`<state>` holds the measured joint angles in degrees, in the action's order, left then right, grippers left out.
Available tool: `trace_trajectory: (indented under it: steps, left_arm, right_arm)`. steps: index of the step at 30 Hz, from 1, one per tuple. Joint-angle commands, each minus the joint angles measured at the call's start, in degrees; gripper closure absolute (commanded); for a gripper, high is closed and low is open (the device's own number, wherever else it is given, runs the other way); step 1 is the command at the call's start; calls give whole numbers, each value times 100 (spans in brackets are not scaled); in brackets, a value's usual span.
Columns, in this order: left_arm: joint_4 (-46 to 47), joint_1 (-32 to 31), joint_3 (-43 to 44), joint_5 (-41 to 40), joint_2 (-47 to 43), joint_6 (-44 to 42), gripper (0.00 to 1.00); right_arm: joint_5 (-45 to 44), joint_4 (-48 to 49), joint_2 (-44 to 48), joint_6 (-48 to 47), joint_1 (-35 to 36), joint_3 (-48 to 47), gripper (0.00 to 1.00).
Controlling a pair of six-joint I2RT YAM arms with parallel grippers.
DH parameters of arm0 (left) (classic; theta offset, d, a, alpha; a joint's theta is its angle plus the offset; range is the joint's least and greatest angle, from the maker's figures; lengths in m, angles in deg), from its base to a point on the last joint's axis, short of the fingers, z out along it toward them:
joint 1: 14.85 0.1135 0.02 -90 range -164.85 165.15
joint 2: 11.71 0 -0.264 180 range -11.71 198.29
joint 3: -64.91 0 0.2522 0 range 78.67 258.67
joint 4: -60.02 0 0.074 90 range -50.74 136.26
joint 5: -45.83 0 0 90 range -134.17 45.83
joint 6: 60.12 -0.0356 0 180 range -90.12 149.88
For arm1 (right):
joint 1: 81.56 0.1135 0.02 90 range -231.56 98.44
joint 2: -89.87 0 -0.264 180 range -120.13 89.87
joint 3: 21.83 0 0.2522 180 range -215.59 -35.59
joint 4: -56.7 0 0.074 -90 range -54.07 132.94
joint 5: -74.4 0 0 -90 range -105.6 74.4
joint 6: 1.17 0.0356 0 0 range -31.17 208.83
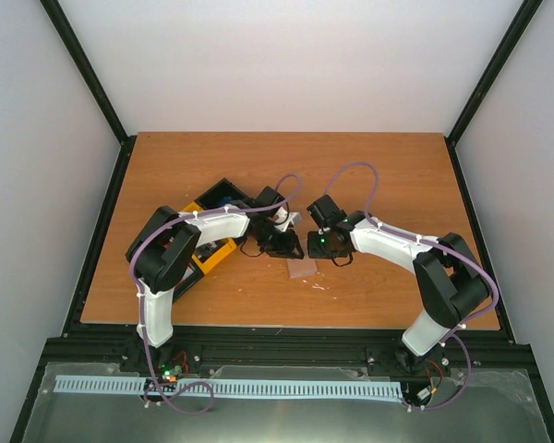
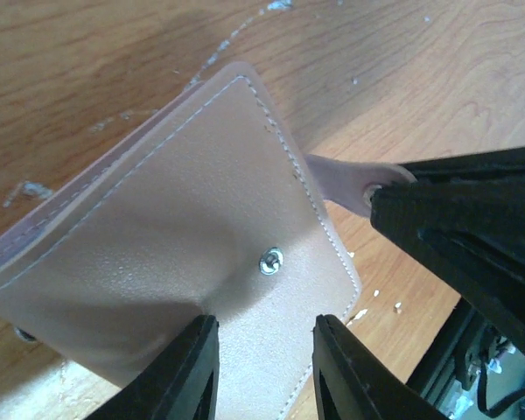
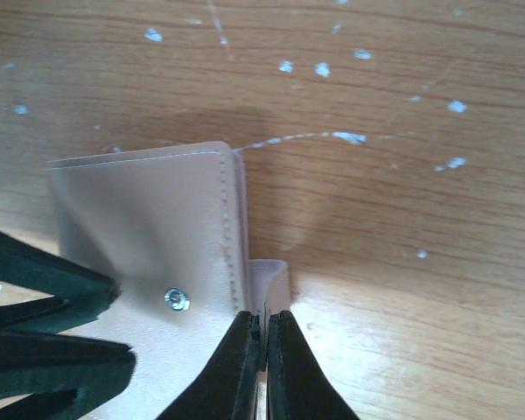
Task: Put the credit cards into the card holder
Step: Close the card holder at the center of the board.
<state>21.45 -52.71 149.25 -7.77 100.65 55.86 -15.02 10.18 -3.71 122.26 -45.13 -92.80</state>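
Wooden table [image 1: 369, 175] inside a white-walled enclosure, viewed from my remote station: at far left, a black-and-yellow bin tray [image 1: 210, 257] sits partly hidden by the left arm [image 1: 162, 268] in the overhead view. From there the left gripper [image 2: 262, 328] points toward the middle, its jaws partly apart over one edge of the card holder [image 2: 184, 236]; I cannot tell whether they press on it. Folded shut and tan-pink, with pale stitching and a metal snap stud [image 2: 270, 261] facing up, the card holder sits at the table's centre, between the two grippers and nearer the front edge than the back. A small tab [image 3: 269, 278] sticks out from its right side, and the right gripper [image 3: 264, 317] is clenched on that tab, fingers pressed together, with the right arm [image 1: 443, 277] curving in from the right
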Motion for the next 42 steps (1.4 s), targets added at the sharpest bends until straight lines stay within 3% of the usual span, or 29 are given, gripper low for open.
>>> trace_trajectory:
  steps: [1,14,24,31,42]
  left_arm:
    - [-326,-36,229,-551,140,23,68]
    - [-300,-31,86,-764,-79,533,74]
    - [173,-41,-421,-897,-929,1522,73]
    - [622,-32,-1113,-1130,-1250,2381,59]
    - [971,-50,-1117,-1303,-857,2794,55]
  right_arm:
    - [433,353,131,-234,36,76,97]
    - [1160,345,-175,-1029,27,82,97]
    - [1267,723,-234,-652,23,302,97]
    - [1111,742,-40,-461,18,307,97]
    - [1068,578,-117,-489,14,276,97]
